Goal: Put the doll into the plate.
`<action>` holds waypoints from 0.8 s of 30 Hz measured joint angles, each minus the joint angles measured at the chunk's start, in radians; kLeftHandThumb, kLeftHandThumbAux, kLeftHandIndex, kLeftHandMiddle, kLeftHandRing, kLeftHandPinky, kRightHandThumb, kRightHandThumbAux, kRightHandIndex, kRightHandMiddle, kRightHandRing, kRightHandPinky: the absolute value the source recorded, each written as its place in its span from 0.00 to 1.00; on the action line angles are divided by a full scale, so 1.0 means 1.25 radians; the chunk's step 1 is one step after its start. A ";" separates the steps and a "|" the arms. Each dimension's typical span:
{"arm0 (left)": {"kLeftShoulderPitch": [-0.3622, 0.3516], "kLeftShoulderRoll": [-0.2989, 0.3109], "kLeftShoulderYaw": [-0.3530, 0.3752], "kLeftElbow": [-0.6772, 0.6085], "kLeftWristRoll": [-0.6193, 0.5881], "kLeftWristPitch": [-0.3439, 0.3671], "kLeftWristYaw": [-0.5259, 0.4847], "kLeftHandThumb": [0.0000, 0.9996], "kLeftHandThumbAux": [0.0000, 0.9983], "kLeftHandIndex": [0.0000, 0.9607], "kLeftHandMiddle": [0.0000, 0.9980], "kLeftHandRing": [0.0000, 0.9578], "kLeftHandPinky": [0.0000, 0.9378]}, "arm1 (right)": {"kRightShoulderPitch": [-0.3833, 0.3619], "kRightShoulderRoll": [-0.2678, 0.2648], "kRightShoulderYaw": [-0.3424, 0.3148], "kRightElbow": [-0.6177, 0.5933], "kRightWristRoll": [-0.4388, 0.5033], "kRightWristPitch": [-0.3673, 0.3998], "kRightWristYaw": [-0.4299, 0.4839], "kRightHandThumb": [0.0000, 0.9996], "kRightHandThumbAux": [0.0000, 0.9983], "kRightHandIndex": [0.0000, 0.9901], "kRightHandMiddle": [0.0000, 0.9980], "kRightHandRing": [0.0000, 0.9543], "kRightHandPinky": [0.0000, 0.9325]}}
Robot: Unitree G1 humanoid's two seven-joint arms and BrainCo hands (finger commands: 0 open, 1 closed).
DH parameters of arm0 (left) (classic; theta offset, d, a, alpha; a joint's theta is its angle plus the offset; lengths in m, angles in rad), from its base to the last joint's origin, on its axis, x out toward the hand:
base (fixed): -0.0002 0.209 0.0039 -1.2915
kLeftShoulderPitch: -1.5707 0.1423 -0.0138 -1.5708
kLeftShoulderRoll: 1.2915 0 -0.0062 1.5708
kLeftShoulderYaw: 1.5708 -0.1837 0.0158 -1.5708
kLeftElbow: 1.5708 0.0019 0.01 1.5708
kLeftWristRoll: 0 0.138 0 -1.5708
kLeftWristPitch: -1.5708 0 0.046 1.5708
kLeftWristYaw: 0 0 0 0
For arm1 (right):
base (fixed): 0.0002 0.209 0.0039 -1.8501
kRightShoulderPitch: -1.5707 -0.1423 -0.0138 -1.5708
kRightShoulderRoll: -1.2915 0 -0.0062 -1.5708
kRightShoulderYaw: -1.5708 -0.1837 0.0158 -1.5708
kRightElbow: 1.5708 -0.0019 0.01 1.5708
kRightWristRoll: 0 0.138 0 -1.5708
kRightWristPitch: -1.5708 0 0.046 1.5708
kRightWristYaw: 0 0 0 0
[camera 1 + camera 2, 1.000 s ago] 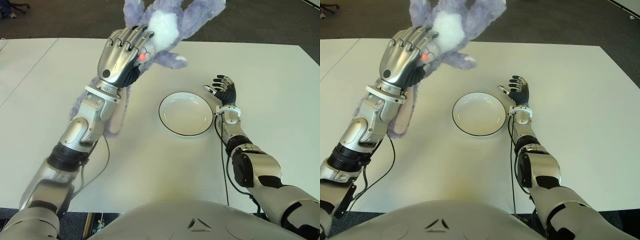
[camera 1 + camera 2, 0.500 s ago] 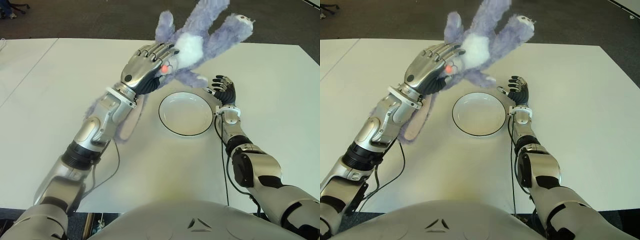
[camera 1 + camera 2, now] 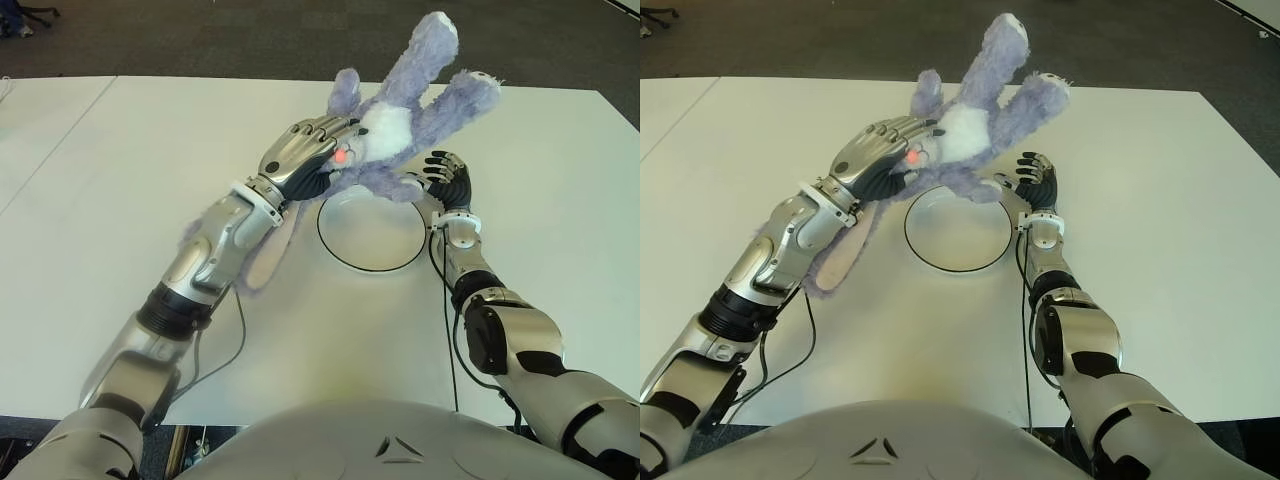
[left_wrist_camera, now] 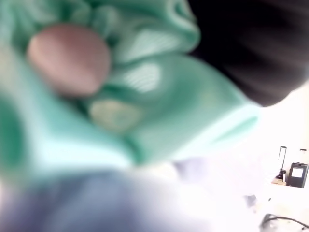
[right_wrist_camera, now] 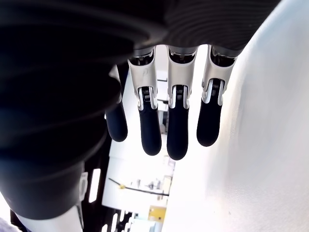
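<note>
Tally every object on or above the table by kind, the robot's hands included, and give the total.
Doll: 1, purple and white, held in the left hand above the plate's far rim
Plate: 1, white with a dark rim
Robot hands: 2, left hand and right hand, the latter beside the plate
Total: 4

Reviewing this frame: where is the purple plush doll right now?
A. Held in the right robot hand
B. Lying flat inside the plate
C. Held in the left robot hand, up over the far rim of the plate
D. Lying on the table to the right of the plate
C. The left robot hand is closed around the doll above the far rim of the plate; the right robot hand beside the plate holds nothing.
</note>
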 measured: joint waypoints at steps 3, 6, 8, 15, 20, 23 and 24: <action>0.001 -0.009 -0.013 0.023 -0.001 -0.011 0.000 0.75 0.70 0.46 0.86 0.89 0.91 | 0.000 0.000 -0.002 0.000 0.003 0.000 0.003 0.01 0.84 0.27 0.33 0.36 0.35; 0.006 -0.018 -0.021 0.036 -0.004 -0.017 0.000 0.75 0.70 0.46 0.84 0.87 0.87 | 0.000 0.001 -0.005 0.000 0.009 0.000 0.010 0.03 0.85 0.28 0.34 0.36 0.35; 0.011 -0.024 -0.022 0.038 -0.013 -0.017 -0.006 0.75 0.70 0.46 0.84 0.87 0.87 | 0.000 0.001 -0.008 0.000 0.012 0.000 0.015 0.04 0.86 0.28 0.34 0.36 0.35; 0.036 -0.036 -0.026 0.041 -0.024 -0.015 -0.021 0.74 0.70 0.46 0.89 0.90 0.91 | 0.000 0.001 -0.013 0.000 0.013 0.000 0.022 0.02 0.85 0.27 0.34 0.36 0.37; 0.052 -0.037 -0.027 0.040 -0.024 -0.001 -0.032 0.74 0.70 0.46 0.87 0.88 0.87 | 0.000 0.001 -0.013 0.000 0.012 0.000 0.019 0.01 0.85 0.27 0.33 0.36 0.36; 0.069 -0.037 -0.024 0.031 -0.034 0.013 -0.050 0.74 0.70 0.46 0.84 0.87 0.84 | -0.001 0.002 -0.013 0.000 0.011 0.000 0.016 0.01 0.85 0.27 0.33 0.36 0.36; 0.075 -0.037 -0.024 0.027 -0.039 0.020 -0.060 0.74 0.70 0.46 0.84 0.87 0.84 | -0.001 0.002 -0.013 0.000 0.011 0.000 0.015 0.01 0.85 0.27 0.33 0.36 0.36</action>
